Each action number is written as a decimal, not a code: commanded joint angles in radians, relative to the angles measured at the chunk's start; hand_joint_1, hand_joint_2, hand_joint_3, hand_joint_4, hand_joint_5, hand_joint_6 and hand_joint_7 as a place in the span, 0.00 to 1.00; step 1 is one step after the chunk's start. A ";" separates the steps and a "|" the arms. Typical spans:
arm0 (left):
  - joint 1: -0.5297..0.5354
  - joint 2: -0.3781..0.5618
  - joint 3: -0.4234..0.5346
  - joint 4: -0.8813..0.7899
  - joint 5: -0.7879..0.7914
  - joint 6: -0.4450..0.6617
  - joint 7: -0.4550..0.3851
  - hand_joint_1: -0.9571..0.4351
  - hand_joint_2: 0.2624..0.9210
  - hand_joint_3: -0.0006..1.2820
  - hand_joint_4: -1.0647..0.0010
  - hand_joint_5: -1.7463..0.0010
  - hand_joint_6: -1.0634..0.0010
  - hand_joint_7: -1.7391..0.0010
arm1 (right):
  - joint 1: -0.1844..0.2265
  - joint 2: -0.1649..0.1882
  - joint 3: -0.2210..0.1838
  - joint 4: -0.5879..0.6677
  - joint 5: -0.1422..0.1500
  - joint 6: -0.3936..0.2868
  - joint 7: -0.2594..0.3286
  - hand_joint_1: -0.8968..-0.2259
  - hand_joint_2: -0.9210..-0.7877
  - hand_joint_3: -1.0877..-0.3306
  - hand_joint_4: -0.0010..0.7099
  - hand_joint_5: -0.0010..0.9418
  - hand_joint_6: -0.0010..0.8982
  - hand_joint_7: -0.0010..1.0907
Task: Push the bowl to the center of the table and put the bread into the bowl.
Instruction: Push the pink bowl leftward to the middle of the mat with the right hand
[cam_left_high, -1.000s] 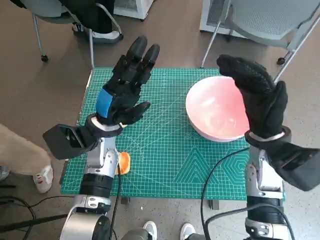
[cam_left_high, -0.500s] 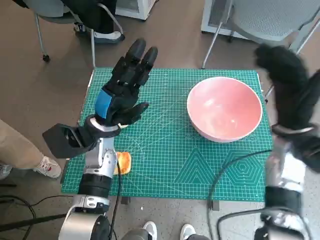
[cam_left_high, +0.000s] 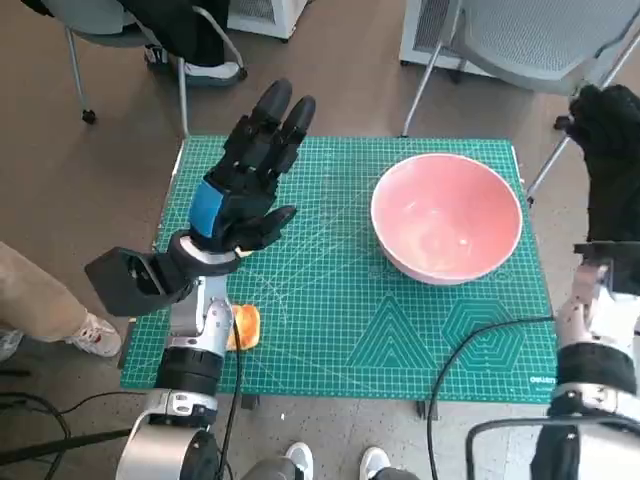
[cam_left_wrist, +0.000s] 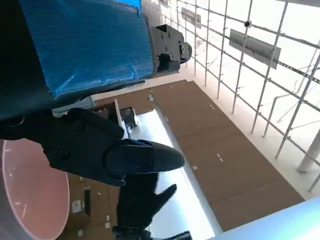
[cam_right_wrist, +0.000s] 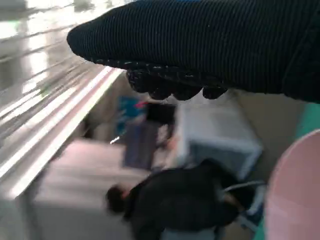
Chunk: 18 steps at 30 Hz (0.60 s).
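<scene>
On the worktop's (cam_left_high: 330, 320) right half sits the pink bowl (cam_left_high: 446, 215), upright, on the green cutting mat (cam_left_high: 300, 290) that covers the top. The bread (cam_left_high: 246, 325) lies near the mat's near left edge, well apart from the bowl and partly hidden behind the left forearm. The left hand (cam_left_high: 250, 175) hovers above the mat's left half, fingers spread and extended, holding nothing. The right hand (cam_left_high: 612, 165) is raised beyond the worktop's right edge, beside the bowl but not touching it; it holds nothing, fingers loosely extended. In the left wrist view the bowl's rim (cam_left_wrist: 30, 195) shows past the black fingers (cam_left_wrist: 115, 150), with the gloved right hand (cam_left_wrist: 140, 200) beyond. In the right wrist view a blurred person (cam_right_wrist: 190, 205) in dark clothes sits in the background. Chairs (cam_left_high: 540, 40) stand behind the worktop.
</scene>
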<state>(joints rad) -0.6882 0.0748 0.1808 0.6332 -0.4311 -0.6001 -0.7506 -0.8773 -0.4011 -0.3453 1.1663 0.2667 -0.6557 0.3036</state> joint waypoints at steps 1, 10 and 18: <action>0.006 0.008 0.010 0.006 -0.002 -0.013 -0.009 0.28 1.00 0.23 0.99 1.00 0.87 0.98 | -0.004 -0.002 -0.001 0.061 -0.024 0.047 -0.032 0.38 0.00 0.35 0.24 0.00 0.15 0.24; 0.010 0.009 0.019 0.012 -0.001 -0.021 -0.014 0.28 1.00 0.23 0.98 1.00 0.87 0.98 | -0.002 0.011 0.007 0.098 -0.055 0.103 -0.063 0.44 0.00 0.27 0.25 0.01 0.17 0.21; 0.017 0.012 0.020 0.004 0.001 -0.024 -0.012 0.28 1.00 0.23 0.98 1.00 0.87 0.98 | 0.002 0.013 0.011 0.122 -0.080 0.149 -0.069 0.44 0.00 0.26 0.25 0.00 0.19 0.19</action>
<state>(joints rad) -0.6833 0.0777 0.1963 0.6435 -0.4312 -0.6151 -0.7584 -0.8871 -0.3941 -0.3354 1.2635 0.1954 -0.5435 0.2434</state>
